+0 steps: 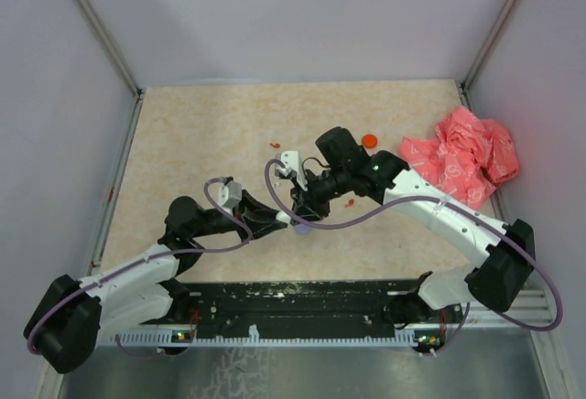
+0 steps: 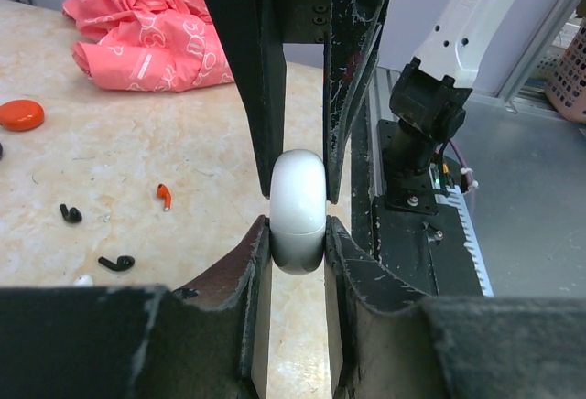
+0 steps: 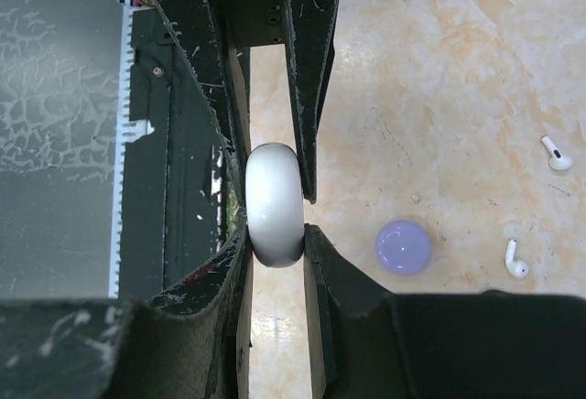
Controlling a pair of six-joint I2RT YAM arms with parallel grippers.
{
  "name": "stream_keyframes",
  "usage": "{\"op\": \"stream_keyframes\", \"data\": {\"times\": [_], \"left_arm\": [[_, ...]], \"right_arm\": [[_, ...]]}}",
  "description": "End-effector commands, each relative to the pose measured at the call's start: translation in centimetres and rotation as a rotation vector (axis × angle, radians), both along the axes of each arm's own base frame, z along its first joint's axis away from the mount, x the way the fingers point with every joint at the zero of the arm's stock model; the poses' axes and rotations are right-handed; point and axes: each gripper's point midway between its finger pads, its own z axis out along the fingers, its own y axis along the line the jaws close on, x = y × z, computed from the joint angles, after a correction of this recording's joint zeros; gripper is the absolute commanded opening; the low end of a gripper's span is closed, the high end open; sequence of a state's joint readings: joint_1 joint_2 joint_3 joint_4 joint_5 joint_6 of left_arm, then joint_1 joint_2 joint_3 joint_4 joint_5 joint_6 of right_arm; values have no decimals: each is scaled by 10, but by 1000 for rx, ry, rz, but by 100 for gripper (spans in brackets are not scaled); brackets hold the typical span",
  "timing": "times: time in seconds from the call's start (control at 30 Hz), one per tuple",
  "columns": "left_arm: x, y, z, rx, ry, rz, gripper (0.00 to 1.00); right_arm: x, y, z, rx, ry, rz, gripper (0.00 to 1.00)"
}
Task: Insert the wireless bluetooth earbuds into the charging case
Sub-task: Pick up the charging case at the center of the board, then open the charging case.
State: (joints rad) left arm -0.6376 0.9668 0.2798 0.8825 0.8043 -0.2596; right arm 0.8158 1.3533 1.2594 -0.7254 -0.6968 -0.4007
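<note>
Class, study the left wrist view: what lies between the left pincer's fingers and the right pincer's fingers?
Only the white charging case. The left pincer and the right pincer both clamp it. Both wrist views show this.

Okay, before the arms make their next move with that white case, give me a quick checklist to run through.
1. Left gripper shut on case: ok.
2. Right gripper shut on the same case: ok.
3. Case lid open: cannot tell, seen edge-on.
4. Earbuds inserted: not ok; white earbuds lie loose on the table.
5. A gripper free to pick one up: not ok, both hold the case.
</note>
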Motion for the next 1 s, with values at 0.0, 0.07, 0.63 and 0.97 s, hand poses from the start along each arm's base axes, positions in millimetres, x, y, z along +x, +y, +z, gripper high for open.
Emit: {"op": "stream_keyframes", "data": {"times": [0.0, 0.07, 0.63, 0.97], "left_arm": [[-2, 0, 6, -17, -49, -6, 9], [-1, 1, 5, -10, -55, 0, 6], [-8, 4, -3, 28, -106, -24, 0], [-13, 6, -9, 48, -137, -36, 0]], "right_arm": [[7, 10, 31, 83, -83, 3, 1], [6, 9, 33, 93, -90, 0, 7], [23, 13, 43, 174, -115, -134, 33], [43, 3, 45, 194, -79, -249, 35]]}}
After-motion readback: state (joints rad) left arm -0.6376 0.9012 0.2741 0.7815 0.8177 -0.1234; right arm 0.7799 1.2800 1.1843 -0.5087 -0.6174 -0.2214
